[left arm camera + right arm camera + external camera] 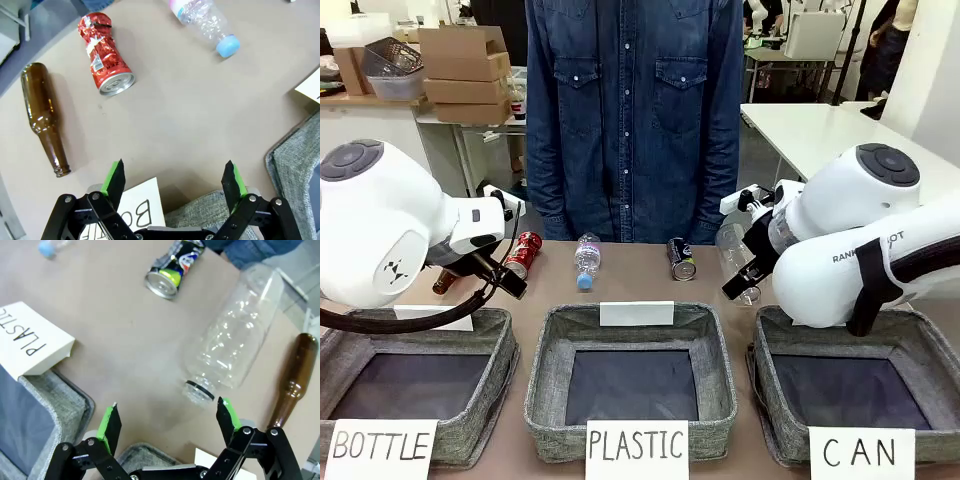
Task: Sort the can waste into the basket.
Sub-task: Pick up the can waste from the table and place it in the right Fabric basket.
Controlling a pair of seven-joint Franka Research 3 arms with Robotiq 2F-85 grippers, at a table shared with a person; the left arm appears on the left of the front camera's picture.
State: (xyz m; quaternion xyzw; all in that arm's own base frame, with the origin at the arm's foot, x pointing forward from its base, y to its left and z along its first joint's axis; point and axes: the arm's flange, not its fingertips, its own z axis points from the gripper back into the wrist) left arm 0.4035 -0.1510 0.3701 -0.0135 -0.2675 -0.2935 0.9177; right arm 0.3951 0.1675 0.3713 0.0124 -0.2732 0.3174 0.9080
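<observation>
The red can (523, 254) lies on its side at the table's far left, and it appears crumpled in the left wrist view (105, 55). My left gripper (173, 175) hangs open and empty above the bare table, short of that can. The black patterned can (681, 258) lies near the far middle, its silver end toward me (172, 267). My right gripper (167, 417) is open and empty, hovering over the mouth end of a clear bottle. The CAN basket (770, 395) stands at the front right, under my right arm, with nothing visible inside.
A small plastic bottle with a blue cap (586, 258) lies between the cans. A large clear bottle (230, 347) and a brown bottle (292, 380) lie at the right; another brown bottle (44, 117) lies left. The PLASTIC basket (545, 370) and BOTTLE basket (498, 380) stand alongside. A person (630, 120) stands at the far edge.
</observation>
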